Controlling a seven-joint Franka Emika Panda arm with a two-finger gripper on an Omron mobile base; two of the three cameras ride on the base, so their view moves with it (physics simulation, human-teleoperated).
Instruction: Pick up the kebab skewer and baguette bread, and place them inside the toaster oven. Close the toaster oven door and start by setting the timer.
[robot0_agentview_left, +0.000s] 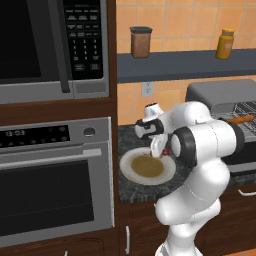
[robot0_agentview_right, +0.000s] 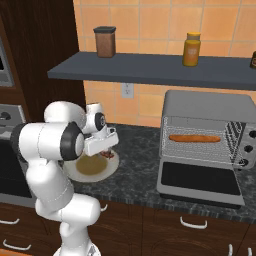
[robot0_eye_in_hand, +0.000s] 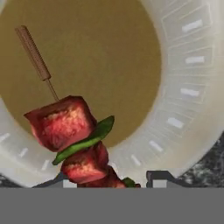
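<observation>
The kebab skewer, red meat chunks and a green slice on a thin stick with a brown handle, lies on the white plate with an olive-brown centre. My gripper is low over the plate's right side, its fingertips open on either side of the skewer's lower chunks. The baguette bread lies on the wire rack inside the grey toaster oven. The toaster oven door is folded down flat, open.
A microwave sits over a built-in steel oven to the left of the counter. On the shelf above stand a brown jar and a yellow bottle. Dark counter lies between plate and toaster oven.
</observation>
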